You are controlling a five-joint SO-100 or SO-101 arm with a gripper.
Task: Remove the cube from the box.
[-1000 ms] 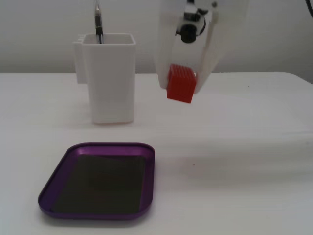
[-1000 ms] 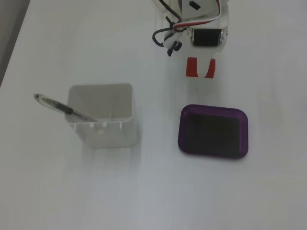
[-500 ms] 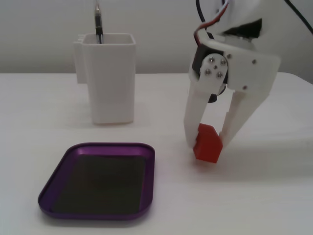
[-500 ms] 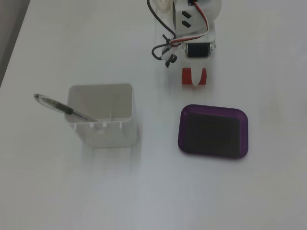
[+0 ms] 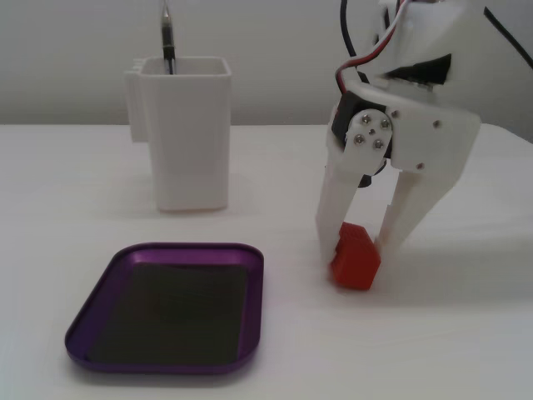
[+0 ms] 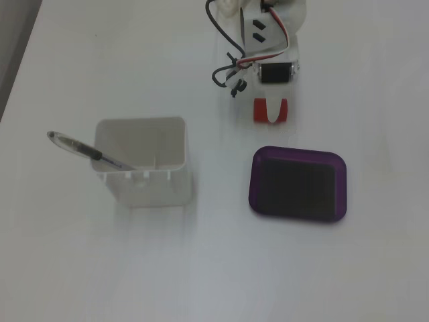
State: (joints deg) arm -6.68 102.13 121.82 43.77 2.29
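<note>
The small red cube (image 5: 356,262) sits on the white table to the right of the purple tray (image 5: 166,248) in a fixed view, outside it. My white gripper (image 5: 356,242) points down with one finger on each side of the cube and looks closed on it; the cube sits slightly tilted, at or just above the table. The tray's dark grey inside holds nothing. In the fixed view from above, a white finger (image 6: 270,111) covers the cube's middle, red (image 6: 259,109) shows on both sides, and the tray (image 6: 298,152) lies just below.
A tall white square container (image 5: 191,142) with a pen (image 5: 167,37) in it stands behind the tray; from above the container (image 6: 141,161) lies left of the tray. Red, white and black cables (image 6: 224,67) hang off the arm.
</note>
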